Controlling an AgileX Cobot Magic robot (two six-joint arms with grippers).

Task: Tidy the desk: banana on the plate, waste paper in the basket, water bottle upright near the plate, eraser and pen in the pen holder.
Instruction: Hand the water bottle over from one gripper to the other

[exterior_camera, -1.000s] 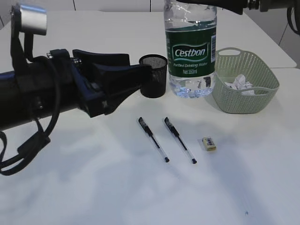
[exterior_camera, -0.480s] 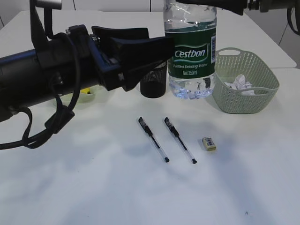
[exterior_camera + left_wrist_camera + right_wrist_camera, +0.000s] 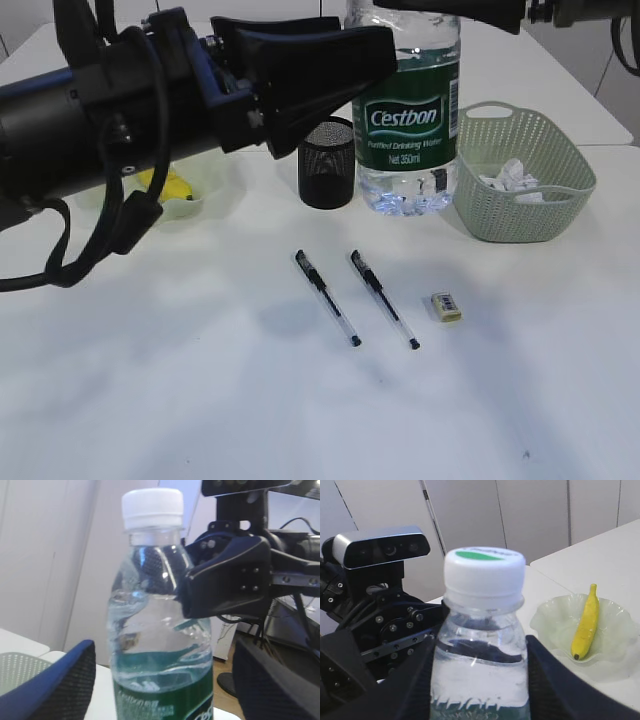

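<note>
Exterior view: Cestbon water bottle (image 3: 405,120) is held upright in the right gripper, well above the white table (image 3: 200,400), far centre, between the black mesh pen holder (image 3: 327,163) on its left and the green basket (image 3: 524,175) on its right. Bottle is about half full of water, with its white cap on.

Basket holds crumpled waste paper (image 3: 510,176). Pen holder's contents cannot be made out. A pale translucent plate (image 3: 185,205) at far left carries the banana (image 3: 170,186), partly hidden behind the left arm.

Still loose on the table, nearer than the containers: two black pens, left pen (image 3: 327,297) and right pen (image 3: 384,298), lying side by side at the same slant, not touching; eraser (image 3: 446,306) just right of them.

Right gripper (image 3: 477,680): fingers closed on the bottle just below its neck, one on either side.

Left gripper (image 3: 162,677): fingers spread wide, flanking the bottle without touching it.
</note>
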